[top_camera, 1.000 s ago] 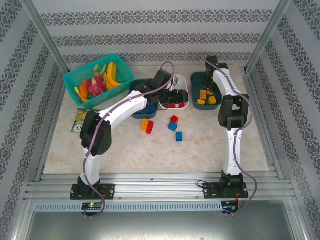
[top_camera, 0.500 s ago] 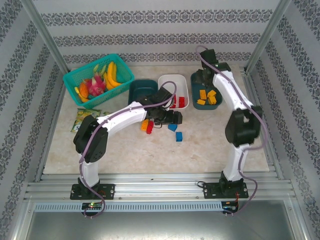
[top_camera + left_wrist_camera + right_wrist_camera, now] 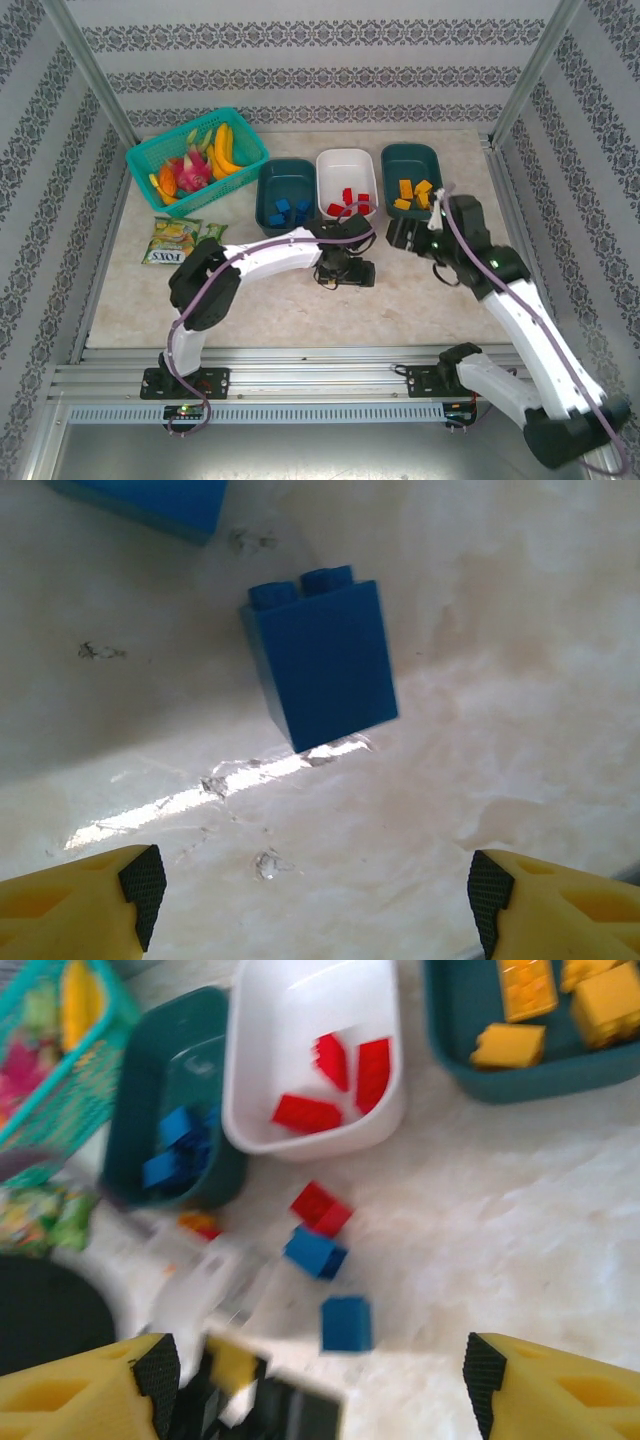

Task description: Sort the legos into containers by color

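Both left tool (image 3: pixel 315 892) and right tool (image 3: pixel 320 1380) gape wide, empty; packet (image 3: pixel 170 243) reads "FOXS".

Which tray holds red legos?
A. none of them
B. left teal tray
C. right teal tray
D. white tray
D: the red legos lie in the white tray, the middle one of the three.
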You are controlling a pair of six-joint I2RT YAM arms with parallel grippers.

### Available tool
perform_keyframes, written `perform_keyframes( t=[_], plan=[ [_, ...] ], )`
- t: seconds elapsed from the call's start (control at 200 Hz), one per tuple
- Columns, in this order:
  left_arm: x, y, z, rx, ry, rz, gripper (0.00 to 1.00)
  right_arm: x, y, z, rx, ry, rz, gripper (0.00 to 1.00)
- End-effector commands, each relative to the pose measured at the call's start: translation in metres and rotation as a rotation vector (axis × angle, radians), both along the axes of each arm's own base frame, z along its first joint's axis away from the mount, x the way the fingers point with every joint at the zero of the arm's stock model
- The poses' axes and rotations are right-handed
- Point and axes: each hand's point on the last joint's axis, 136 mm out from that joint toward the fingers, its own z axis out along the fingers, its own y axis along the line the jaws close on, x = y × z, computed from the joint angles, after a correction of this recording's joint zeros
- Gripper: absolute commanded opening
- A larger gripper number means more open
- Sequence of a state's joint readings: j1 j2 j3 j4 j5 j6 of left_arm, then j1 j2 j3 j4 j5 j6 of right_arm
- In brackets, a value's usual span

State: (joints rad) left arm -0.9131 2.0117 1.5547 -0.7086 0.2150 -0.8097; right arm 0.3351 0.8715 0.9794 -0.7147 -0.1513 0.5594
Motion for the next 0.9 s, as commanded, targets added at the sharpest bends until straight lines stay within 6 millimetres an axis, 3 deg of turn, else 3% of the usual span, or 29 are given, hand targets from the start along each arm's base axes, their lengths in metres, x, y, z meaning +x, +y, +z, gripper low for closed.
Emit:
perform_keyframes(
  t=[0.0, 0.165, 0.31, 0.595, 0.729, 0.894],
  plan=[
    [0.006, -0.002, -0.005, 0.060, -0.009, 0.057, 0.81, -0.044, 0.011, -0.010, 0.092, 0.074, 0.082, 0.80],
    [0.020, -0.015, -0.008, 0.069, -0.045, 0.067, 0.80, -0.079, 0.012, -0.020, 0.185, 0.091, 0.104, 0.87],
    [0.025, -0.015, -0.020, 0.119, -0.038, 0.071, 0.75, -0.091, 0.013, -0.027, 0.215, 0.131, 0.109, 0.87],
    [0.033, -0.016, -0.026, 0.157, -0.064, 0.069, 0.40, -0.089, 0.016, -0.027, 0.210, 0.130, 0.129, 0.85],
    [0.035, -0.008, -0.006, 0.163, -0.108, 0.071, 0.32, -0.087, 0.019, -0.023, 0.206, 0.120, 0.151, 0.84],
    [0.035, 0.011, 0.048, 0.110, -0.161, 0.107, 0.31, -0.080, 0.030, -0.007, 0.217, 0.067, 0.225, 0.84]
  ],
)
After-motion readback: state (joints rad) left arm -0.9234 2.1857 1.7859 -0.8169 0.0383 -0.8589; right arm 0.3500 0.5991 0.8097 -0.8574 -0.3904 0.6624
